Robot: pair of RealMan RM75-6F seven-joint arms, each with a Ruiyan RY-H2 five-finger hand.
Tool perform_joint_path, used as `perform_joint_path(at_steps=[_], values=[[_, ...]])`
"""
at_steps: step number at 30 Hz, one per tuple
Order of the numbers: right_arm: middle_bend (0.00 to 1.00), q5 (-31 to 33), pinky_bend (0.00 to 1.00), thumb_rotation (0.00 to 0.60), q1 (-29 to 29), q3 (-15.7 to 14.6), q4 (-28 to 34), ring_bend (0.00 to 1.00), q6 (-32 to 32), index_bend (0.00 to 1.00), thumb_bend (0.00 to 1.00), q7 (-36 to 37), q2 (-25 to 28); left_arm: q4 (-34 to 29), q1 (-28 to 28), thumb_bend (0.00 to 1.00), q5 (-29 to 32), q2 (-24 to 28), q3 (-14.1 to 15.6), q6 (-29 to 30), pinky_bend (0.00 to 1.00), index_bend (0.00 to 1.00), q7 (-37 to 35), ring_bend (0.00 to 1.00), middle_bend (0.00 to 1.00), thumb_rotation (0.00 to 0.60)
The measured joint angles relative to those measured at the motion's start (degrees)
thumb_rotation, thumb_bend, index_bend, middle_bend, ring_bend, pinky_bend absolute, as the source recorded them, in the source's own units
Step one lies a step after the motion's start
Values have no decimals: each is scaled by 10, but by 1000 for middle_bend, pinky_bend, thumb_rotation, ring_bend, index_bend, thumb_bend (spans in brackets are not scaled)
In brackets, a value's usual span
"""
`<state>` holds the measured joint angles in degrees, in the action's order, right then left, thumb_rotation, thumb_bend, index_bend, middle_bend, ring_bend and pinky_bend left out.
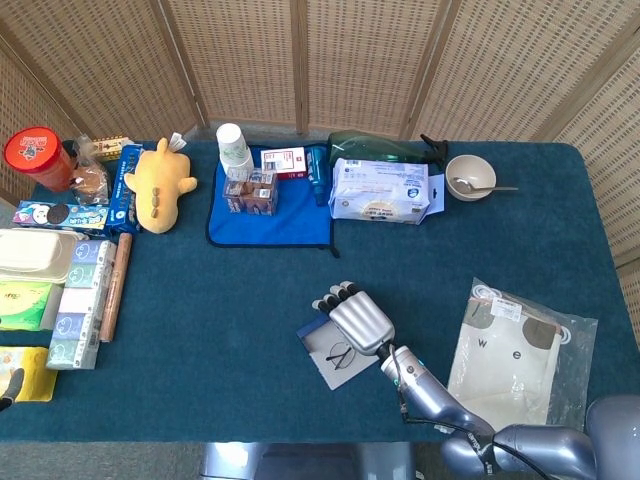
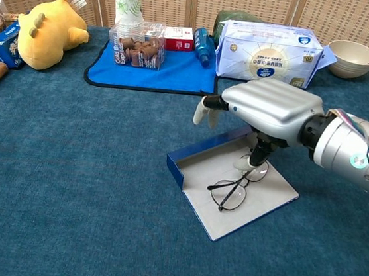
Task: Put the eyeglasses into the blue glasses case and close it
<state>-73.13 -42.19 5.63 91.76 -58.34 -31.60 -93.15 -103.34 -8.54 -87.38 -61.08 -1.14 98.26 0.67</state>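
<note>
The blue glasses case (image 2: 265, 199) lies open on the teal table, its low blue wall (image 2: 199, 154) along the far left side. Thin black-rimmed eyeglasses (image 2: 235, 184) lie folded on its pale floor. My right hand (image 2: 268, 107) hovers palm down over the far part of the case, fingers stretched past the rim and the thumb (image 2: 250, 160) pointing down beside the far lens; it holds nothing. The head view shows the same hand (image 1: 358, 320) covering the case's (image 1: 346, 376) far half, the eyeglasses (image 1: 341, 353) just in front. Only a dark tip of my left hand (image 1: 10, 383) shows at the lower left edge.
A blue mat (image 2: 165, 72) with a snack box and paper cup (image 2: 127, 1) lies behind the case. A wipes pack (image 2: 271, 53), a bowl (image 2: 353, 59) and a yellow plush (image 2: 47, 26) line the back. A plastic bag (image 1: 510, 350) lies right of my arm.
</note>
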Motion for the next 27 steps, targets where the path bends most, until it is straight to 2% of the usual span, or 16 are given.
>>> perform_joint_path(at_steps=[13,27], values=[[343,-40,233,600,11,-11,-57,211,-8,252,172,66,-22,2,-6,295,-5,3,1,9,0,182,-6,0,93,600],[343,-53,233,600,19,-7,-24,209,-20,249,166,60,5,2,-7,294,-9,1,1,9,0,182,-5,0,94,600]])
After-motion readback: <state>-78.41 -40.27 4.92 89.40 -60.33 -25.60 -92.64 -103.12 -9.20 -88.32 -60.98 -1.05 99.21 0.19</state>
